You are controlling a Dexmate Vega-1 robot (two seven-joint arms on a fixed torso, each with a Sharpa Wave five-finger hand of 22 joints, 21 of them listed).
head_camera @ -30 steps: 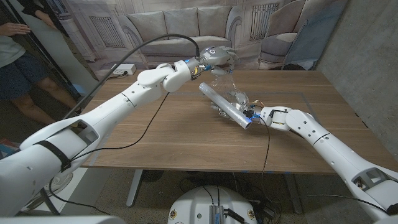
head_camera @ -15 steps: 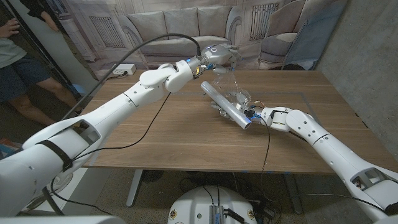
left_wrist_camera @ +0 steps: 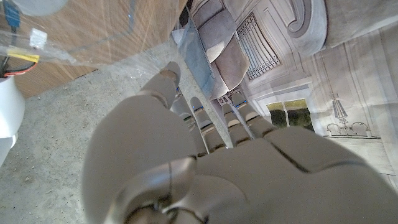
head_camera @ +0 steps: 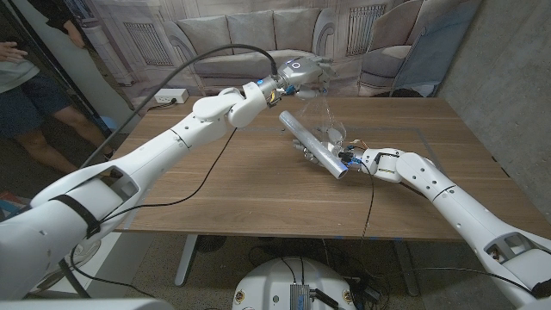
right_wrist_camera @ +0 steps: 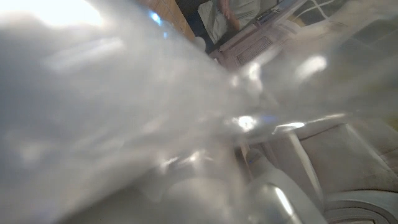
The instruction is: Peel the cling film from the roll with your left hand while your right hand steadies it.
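The cling film roll [head_camera: 310, 142], a grey tube, is held slanted above the wooden table [head_camera: 258, 194] right of centre. My right hand [head_camera: 349, 157] grips its near end. A clear sheet of cling film [head_camera: 323, 108] stretches from the roll up to my left hand [head_camera: 301, 73], which holds it pinched well above the table's far side. In the left wrist view my left hand [left_wrist_camera: 205, 155] shows from the back with its fingers curled, and the printed backdrop and grey floor lie beyond them. The right wrist view is a close blur of film [right_wrist_camera: 186, 93].
A black cable [head_camera: 215, 164] runs across the table from my left arm. A white power strip [head_camera: 168, 97] lies at the far left corner. A person [head_camera: 13, 77] stands at the left edge. A printed sofa backdrop hangs behind, with a concrete wall on the right.
My left hand has risen a little with the film, drawing the sheet longer. The roll and my right hand have stayed put.
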